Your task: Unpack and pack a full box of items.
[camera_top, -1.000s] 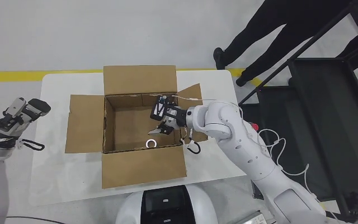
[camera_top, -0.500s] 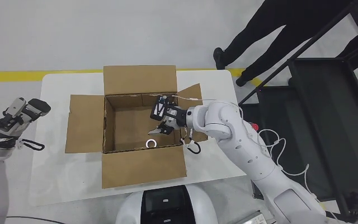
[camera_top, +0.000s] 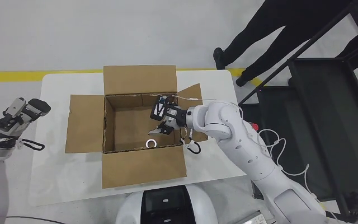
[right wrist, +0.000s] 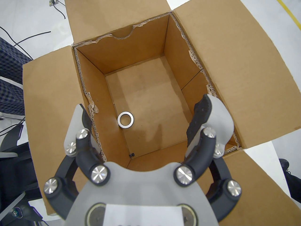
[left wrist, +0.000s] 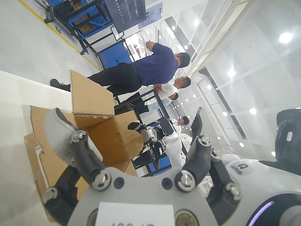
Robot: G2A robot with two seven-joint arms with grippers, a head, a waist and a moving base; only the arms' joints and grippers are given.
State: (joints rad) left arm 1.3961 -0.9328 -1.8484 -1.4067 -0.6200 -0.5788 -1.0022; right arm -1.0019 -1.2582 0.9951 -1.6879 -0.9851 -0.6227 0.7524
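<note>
An open cardboard box (camera_top: 142,168) stands in the middle of the white table (camera_top: 61,173), all flaps folded outward. On its floor lies a single silver ring (camera_top: 151,144), close to the near wall. My right gripper (camera_top: 158,127) hangs above the box's right half, open and holding nothing. The right wrist view looks straight down into the box (right wrist: 141,55), where the ring (right wrist: 125,120) lies between the spread fingers of the right gripper (right wrist: 143,111). My left gripper (camera_top: 25,112) is off the table's left edge, open (left wrist: 128,128), pointing sideways toward the box (left wrist: 103,132).
A black metal rack (camera_top: 313,106) stands to the right of the table. A yellow floor line (camera_top: 50,74) runs behind the table. Bare table surface lies left of the box and in front of it.
</note>
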